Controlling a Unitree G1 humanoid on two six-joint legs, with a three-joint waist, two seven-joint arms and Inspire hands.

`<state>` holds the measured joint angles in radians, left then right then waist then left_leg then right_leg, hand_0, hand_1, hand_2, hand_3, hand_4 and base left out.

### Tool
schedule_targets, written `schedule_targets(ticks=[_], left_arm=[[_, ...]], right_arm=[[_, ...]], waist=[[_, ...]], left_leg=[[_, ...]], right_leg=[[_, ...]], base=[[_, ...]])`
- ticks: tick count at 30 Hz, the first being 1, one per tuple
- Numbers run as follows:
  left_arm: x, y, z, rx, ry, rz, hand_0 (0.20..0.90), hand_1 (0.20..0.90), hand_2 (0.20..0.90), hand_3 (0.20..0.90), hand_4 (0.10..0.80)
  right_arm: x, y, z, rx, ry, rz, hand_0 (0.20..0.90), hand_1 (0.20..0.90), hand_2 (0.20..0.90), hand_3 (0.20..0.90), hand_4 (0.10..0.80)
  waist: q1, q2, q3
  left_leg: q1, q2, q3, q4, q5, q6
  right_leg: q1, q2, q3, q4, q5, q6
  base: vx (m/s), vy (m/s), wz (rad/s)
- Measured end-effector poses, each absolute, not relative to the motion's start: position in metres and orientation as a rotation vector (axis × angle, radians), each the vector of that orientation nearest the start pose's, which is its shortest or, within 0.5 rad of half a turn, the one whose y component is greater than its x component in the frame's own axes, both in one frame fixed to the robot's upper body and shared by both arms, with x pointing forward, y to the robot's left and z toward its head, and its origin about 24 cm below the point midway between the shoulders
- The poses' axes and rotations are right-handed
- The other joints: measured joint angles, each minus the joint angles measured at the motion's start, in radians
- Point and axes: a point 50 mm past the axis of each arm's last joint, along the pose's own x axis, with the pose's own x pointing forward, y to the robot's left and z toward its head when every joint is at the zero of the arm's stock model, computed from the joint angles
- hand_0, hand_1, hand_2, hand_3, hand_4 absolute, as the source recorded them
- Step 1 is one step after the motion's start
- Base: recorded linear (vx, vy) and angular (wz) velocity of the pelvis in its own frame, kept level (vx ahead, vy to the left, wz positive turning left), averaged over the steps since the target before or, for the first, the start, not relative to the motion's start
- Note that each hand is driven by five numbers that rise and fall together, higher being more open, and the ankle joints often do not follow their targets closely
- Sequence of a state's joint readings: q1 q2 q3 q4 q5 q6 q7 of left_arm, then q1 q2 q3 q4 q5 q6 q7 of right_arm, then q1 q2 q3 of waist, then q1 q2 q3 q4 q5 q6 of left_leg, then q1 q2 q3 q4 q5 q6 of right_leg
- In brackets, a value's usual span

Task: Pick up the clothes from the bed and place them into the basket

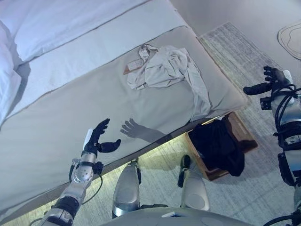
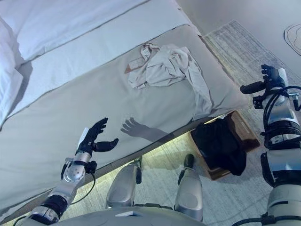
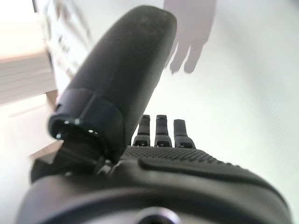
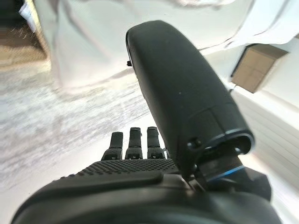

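1. Where the bed [image 1: 70, 136] fills the upper left of the head views, one pale garment [image 1: 169, 70] lies crumpled near its foot end, with a tail of cloth running down toward the bed's edge.
2. One basket [image 1: 242, 129] stands on the floor just past that foot corner, a wooden box, partly tucked under the bed's edge.
3. One dark garment [image 1: 218, 143] already lies in the basket, filling most of it and draped over its near rim.
4. Two hands show. The left hand [image 1: 99, 136] hovers over bare bedding, well apart from the pale garment, fingers straight and spread, thumb out to the side, holding nothing.
5. The right hand [image 1: 269, 80] is raised over the rug [image 1: 225, 42], beyond the basket, fingers loose and apart, thumb stretched toward the bed, also empty.
6. One white pillow [image 1: 7, 80] lies at the far left edge, at the head of the bed.
7. A white sheet [image 1: 61, 23] covers the upper bed; a grey cover lies over the rest.
8. One pale round mat [image 1: 291, 40] shows partly at the upper right corner.
9. Nothing lies between either hand and the pale garment.
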<state>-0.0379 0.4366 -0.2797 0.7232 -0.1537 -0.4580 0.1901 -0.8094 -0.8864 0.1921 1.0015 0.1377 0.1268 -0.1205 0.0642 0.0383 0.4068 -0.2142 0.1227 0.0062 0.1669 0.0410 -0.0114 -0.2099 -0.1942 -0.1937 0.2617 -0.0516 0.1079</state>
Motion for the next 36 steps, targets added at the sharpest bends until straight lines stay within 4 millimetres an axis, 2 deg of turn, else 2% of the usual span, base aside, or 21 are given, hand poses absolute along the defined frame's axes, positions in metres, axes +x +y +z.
schedule_targets(ticks=[1,3,7,10,13,16,20,23,26,29,31,33,36], left_arm=[[0.217,0.237,-0.051,0.368,0.240,0.047,0.900,0.900,0.900,0.900,0.800],[0.218,0.238,-0.050,0.368,0.237,0.051,0.900,0.900,0.900,0.900,0.800],[0.228,0.237,-0.040,0.363,0.174,0.055,0.900,0.900,0.900,0.900,0.800],[0.234,0.237,-0.035,0.363,0.139,0.067,0.900,0.900,0.900,0.900,0.800],[0.236,0.240,-0.031,0.375,0.126,0.070,0.900,0.900,0.900,0.900,0.800],[0.237,0.241,-0.028,0.386,0.114,0.072,0.900,0.900,0.900,0.900,0.800],[0.240,0.239,-0.022,0.385,0.084,0.069,0.900,0.900,0.900,0.900,0.800],[0.239,0.238,-0.022,0.385,0.078,0.068,0.900,0.900,0.900,0.900,0.800],[0.234,0.238,-0.023,0.383,0.081,0.078,0.900,0.900,0.900,0.900,0.800],[0.233,0.237,-0.018,0.380,0.055,0.079,0.900,0.900,0.900,0.900,0.800],[0.234,0.236,-0.017,0.378,0.047,0.082,0.900,0.900,0.900,0.900,0.800],[0.233,0.235,-0.013,0.375,0.028,0.082,0.900,0.900,0.900,0.900,0.800],[0.234,0.236,-0.004,0.380,-0.021,0.071,0.900,0.900,0.900,0.900,0.800]], right_arm=[[0.331,-0.391,0.173,-0.668,0.239,-0.591,0.900,0.900,0.900,0.900,0.800],[0.330,-0.394,0.177,-0.672,0.235,-0.603,0.900,0.900,0.900,0.900,0.800],[0.341,-0.384,0.192,-0.701,0.199,-0.576,0.900,0.900,0.900,0.900,0.800],[0.352,-0.371,0.205,-0.727,0.168,-0.517,0.900,0.900,0.900,0.900,0.800],[0.360,-0.361,0.212,-0.745,0.153,-0.469,0.900,0.900,0.900,0.900,0.800],[0.371,-0.345,0.232,-0.736,0.087,-0.448,0.900,0.900,0.900,0.900,0.800],[0.381,-0.328,0.248,-0.747,0.040,-0.425,0.900,0.900,0.900,0.900,0.800],[0.386,-0.319,0.249,-0.739,0.025,-0.405,0.900,0.900,0.900,0.900,0.800],[0.388,-0.314,0.247,-0.758,0.033,-0.397,0.900,0.900,0.900,0.900,0.800],[0.389,-0.312,0.259,-0.751,0.001,-0.437,0.900,0.900,0.900,0.900,0.800],[0.389,-0.312,0.261,-0.749,-0.002,-0.440,0.900,0.900,0.900,0.900,0.800],[0.389,-0.311,0.263,-0.749,-0.009,-0.453,0.900,0.900,0.900,0.900,0.800],[0.389,-0.309,0.275,-0.744,-0.027,-0.483,0.900,0.900,0.900,0.900,0.800]], waist=[[-0.002,0.008,0.004],[0.005,0.012,0.006],[0.038,0.044,0.024],[0.064,0.072,0.051],[0.082,0.074,0.085],[0.108,0.071,0.110],[0.136,0.074,0.134],[0.157,0.075,0.143],[0.166,0.076,0.144],[0.167,0.079,0.145],[0.171,0.079,0.145],[0.181,0.081,0.146],[0.195,0.083,0.147]], left_leg=[[-0.018,-0.003,-0.013,0.002,0.024,-0.033],[-0.029,-0.016,-0.021,0.002,0.035,-0.049],[-0.028,-0.053,-0.027,0.002,0.035,-0.050],[-0.028,-0.077,-0.040,0.005,0.036,-0.050],[-0.037,-0.090,-0.063,0.023,0.035,-0.049],[-0.104,-0.096,-0.083,0.062,0.035,-0.050],[-0.175,-0.098,-0.106,0.109,0.035,-0.050],[-0.215,-0.098,-0.121,0.126,0.035,-0.050],[-0.242,-0.096,-0.129,0.131,0.034,-0.047],[-0.310,-0.101,-0.136,0.167,0.031,-0.046],[-0.332,-0.104,-0.141,0.181,0.032,-0.047],[-0.364,-0.107,-0.145,0.208,0.034,-0.050],[-0.434,-0.109,-0.154,0.263,0.030,-0.053]], right_leg=[[-0.017,-0.002,-0.015,0.026,-0.011,-0.012],[-0.031,-0.013,-0.016,0.046,-0.011,-0.012],[-0.027,-0.050,-0.019,0.053,-0.014,-0.008],[-0.027,-0.078,-0.031,0.084,-0.032,0.006],[-0.038,-0.096,-0.042,0.137,-0.069,0.000],[-0.112,-0.109,-0.048,0.226,-0.107,-0.015],[-0.189,-0.118,-0.057,0.317,-0.146,-0.039],[-0.239,-0.125,-0.064,0.372,-0.169,-0.057],[-0.269,-0.127,-0.068,0.397,-0.182,-0.058],[-0.337,-0.132,-0.062,0.441,-0.195,-0.062],[-0.360,-0.138,-0.063,0.462,-0.199,-0.072],[-0.387,-0.142,-0.063,0.493,-0.215,-0.071],[-0.447,-0.145,-0.064,0.547,-0.237,-0.095]], base=[[-0.004,-0.049,0.27],[0.007,-0.026,0.22],[0.000,0.001,0.15],[-0.022,-0.016,0.22],[-0.036,-0.021,0.25],[-0.042,-0.027,0.23],[-0.036,-0.026,0.17],[0.002,-0.009,0.14],[0.058,-0.035,0.08],[0.021,-0.030,0.07],[-0.003,-0.027,0.09],[0.004,-0.034,0.11],[0.014,-0.040,0.15]])
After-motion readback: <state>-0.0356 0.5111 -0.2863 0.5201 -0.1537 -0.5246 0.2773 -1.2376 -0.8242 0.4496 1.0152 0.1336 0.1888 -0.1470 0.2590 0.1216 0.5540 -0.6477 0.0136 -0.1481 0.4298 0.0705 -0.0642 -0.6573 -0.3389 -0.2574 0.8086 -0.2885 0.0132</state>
